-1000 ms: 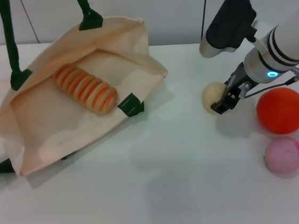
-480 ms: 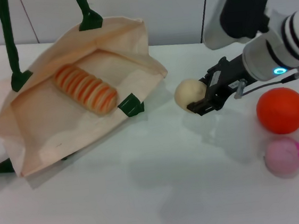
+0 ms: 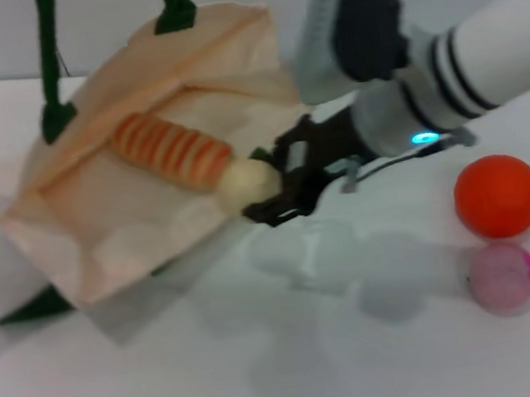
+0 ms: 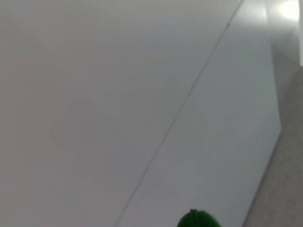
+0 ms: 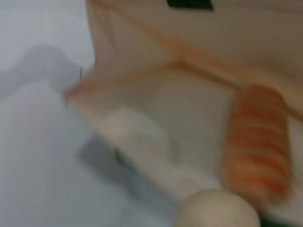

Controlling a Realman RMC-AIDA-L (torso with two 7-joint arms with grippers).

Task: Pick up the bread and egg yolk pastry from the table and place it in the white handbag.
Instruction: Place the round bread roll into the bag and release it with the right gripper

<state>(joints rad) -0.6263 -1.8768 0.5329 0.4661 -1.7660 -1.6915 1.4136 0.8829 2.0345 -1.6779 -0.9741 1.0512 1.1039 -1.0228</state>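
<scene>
Right gripper (image 3: 262, 191) holds egg yolk pastry (image 3: 248, 182) over white handbag (image 3: 116, 224).

Right gripper (image 3: 262, 191) carried left with egg yolk pastry (image 3: 247, 182), now at white handbag (image 3: 117, 233) mouth, beside bread (image 3: 171, 151), bag shifted right

A big white table (image 3: 217, 374) fills most of the head view, smooth and a little shiny, with soft grey shadows lying on it near the middle. Behind the table, along the top of the frame, there is a plain pale grey wall (image 3: 105, 26) with a thin dark line running down it at the upper left. The left wrist view shows flat pale grey panels (image 4: 94, 94) with a thin dark seam going slantwise from the upper right down to the bottom middle, and a bright spot of light in the upper right corner.
</scene>
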